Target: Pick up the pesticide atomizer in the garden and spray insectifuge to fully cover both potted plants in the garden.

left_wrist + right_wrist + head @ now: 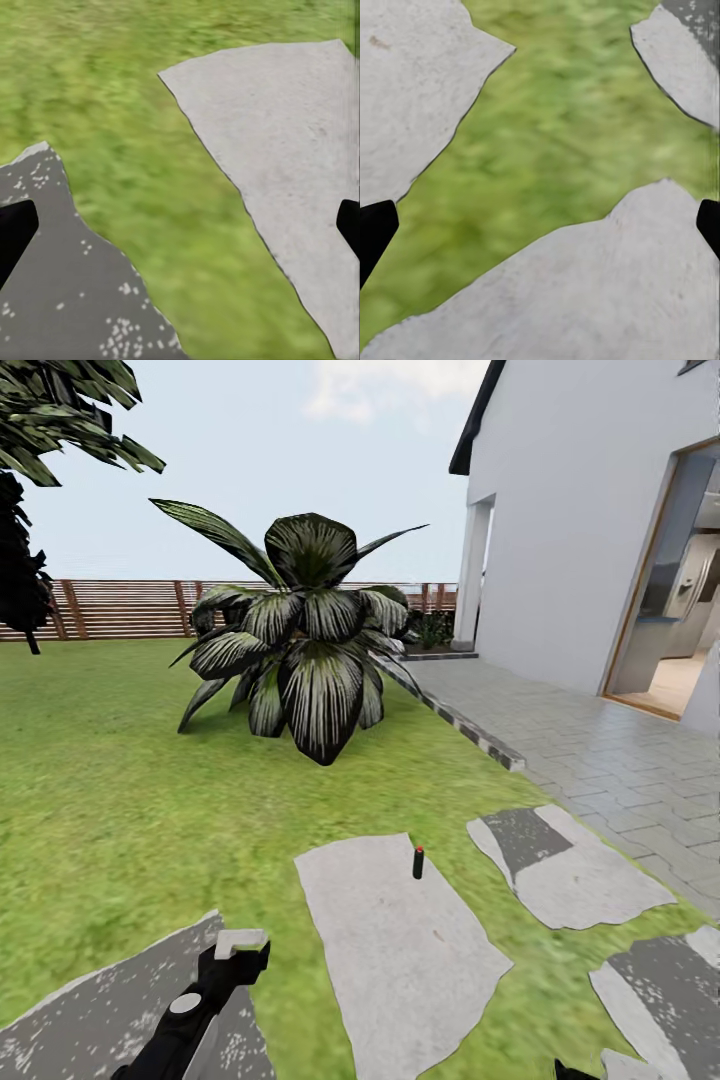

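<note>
The pesticide atomizer (418, 862), a slim dark bottle with a red tip, stands upright on a pale stepping stone (400, 950) in the garden lawn. My left gripper (240, 950) hovers low over the grass, well to the left of the bottle and nearer to me. In the left wrist view the left gripper (180, 225) is open, with grass and stone under it and nothing between its dark fingertips (15, 229). The right gripper (540, 225) is open too, above grass between stepping stones. One of the potted plants is in view on the lawn ahead.
A big striped-leaf potted plant stands on the lawn ahead. Several stepping stones (570, 870) lie around me. A paved terrace (600, 740) runs along the white house (570, 530) at right, with an open doorway. A slatted wooden fence (110, 608) closes the back.
</note>
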`<state>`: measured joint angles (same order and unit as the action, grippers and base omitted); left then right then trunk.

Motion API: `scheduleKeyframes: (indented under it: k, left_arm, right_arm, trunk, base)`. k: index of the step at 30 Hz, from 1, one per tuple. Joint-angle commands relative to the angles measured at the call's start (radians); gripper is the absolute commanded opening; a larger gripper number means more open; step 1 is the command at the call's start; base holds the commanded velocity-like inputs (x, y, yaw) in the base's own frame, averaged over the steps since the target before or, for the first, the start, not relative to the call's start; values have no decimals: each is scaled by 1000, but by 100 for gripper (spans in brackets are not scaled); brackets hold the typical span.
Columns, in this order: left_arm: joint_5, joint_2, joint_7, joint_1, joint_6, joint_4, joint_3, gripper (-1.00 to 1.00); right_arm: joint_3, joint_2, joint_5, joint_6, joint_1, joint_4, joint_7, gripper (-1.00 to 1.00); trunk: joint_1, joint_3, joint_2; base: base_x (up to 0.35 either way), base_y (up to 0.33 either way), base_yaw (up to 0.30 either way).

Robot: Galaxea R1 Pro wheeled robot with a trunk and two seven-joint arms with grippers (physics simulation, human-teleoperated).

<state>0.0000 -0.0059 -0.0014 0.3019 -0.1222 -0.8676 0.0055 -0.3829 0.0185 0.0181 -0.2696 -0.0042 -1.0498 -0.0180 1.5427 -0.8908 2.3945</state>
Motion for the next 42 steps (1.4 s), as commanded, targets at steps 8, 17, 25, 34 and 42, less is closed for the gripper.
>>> scheduleKeyframes:
  k: [8, 17, 25, 34, 42]
  left_arm:
    - [0, 0, 0, 0, -6, -2, 1, 100]
    - [0, 0, 0, 0, -6, -2, 1, 100]
    - [0, 0, 0, 0, -6, -2, 1, 100]
    - [0, 0, 0, 0, -6, -2, 1, 100]
    - [0, 0, 0, 0, -6, -2, 1, 100]
  right_arm:
    - [-1, 0, 2, -5, 0, -1, -1, 100]
    - [-1, 0, 2, -5, 0, -1, 0, 100]
    - [-1, 0, 2, -5, 0, -1, 0, 100]
    - [-1, 0, 3, -5, 0, -1, 0, 100]
    - [-1, 0, 2, -5, 0, -1, 0, 100]
  trunk:
    - [0, -1, 0]
    - [0, -1, 0]
    - [0, -1, 0]
    - [0, -1, 0]
    - [0, -1, 0]
  base:
    - [0, -277, 0]
    - [9, -269, 10]
    - [74, -260, 192]
    - [86, -254, 244]
    - [81, -253, 242]
